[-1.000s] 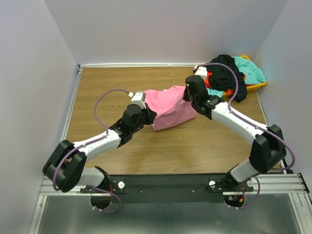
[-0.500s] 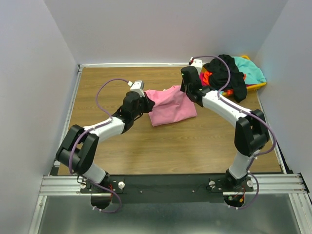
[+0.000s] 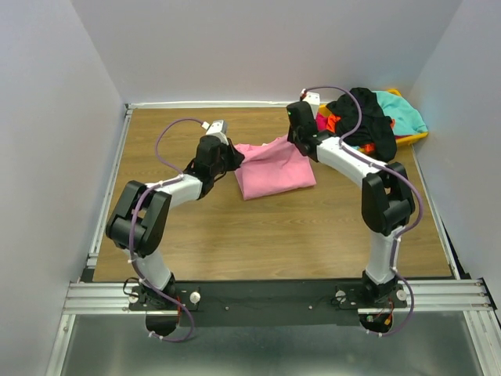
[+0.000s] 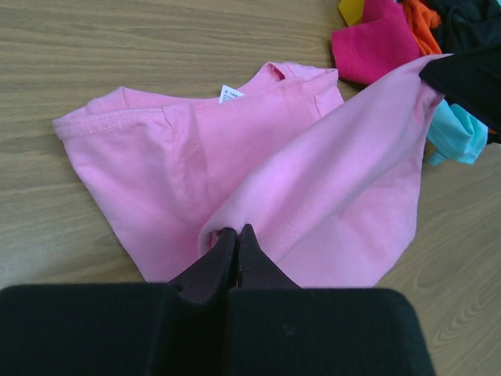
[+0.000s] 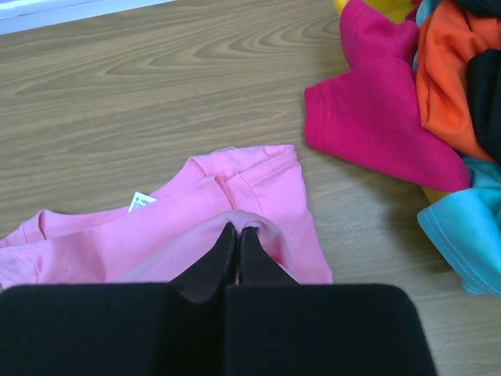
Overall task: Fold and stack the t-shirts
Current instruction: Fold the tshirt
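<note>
A bright pink t-shirt (image 3: 274,168) lies on the wooden table, partly folded over itself, with its collar label facing up (image 4: 228,94). My left gripper (image 3: 233,160) is shut on a lifted pink edge at the shirt's left side (image 4: 237,229). At the shirt's back right corner, my right gripper (image 3: 295,146) is shut on another fold of the same pink cloth (image 5: 238,227). The lifted layer (image 4: 344,157) stretches between the two grippers over the lower layer. More t-shirts, black (image 3: 364,117), teal (image 3: 405,111), orange-red (image 5: 446,70) and magenta (image 5: 376,125), are heaped at the back right.
The heap sits in and over a yellow bin (image 3: 415,139) in the back right corner. Grey walls close in the table on the left, back and right. Bare wood (image 3: 172,125) lies left of and in front of the pink shirt.
Both grippers have carried the pink shirt's held edge toward the back of the table, laying the cloth over itself. Both arms now reach farther back.
</note>
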You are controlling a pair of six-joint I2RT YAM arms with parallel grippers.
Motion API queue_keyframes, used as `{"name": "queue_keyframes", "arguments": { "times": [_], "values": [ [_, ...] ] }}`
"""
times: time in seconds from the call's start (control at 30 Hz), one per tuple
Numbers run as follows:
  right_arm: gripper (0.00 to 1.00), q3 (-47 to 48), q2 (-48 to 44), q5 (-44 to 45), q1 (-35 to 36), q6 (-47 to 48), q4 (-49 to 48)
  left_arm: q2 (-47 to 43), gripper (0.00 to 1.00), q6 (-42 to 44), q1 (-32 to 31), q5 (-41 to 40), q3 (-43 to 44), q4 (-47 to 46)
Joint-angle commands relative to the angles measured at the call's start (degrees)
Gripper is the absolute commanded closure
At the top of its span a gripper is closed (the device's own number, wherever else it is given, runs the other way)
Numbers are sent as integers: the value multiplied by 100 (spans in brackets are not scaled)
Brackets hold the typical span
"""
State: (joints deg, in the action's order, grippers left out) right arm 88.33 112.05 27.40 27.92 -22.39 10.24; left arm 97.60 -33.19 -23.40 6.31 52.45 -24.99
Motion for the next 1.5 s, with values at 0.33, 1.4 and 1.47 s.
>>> {"name": "queue_keyframes", "arguments": {
  "times": [0.33, 1.4, 1.47],
  "values": [
    [99, 685, 774, -112, -164, 86, -101, 672, 100, 128, 353, 213, 512, -199],
    [19, -252, -305, -1947, -42, 402, -714, 225, 12, 674, 775, 19, 638, 154],
    [19, -570, -438, -2473, 20, 324, -978, 137, 12, 630, 775, 212, 390, -127]
  ]
}}
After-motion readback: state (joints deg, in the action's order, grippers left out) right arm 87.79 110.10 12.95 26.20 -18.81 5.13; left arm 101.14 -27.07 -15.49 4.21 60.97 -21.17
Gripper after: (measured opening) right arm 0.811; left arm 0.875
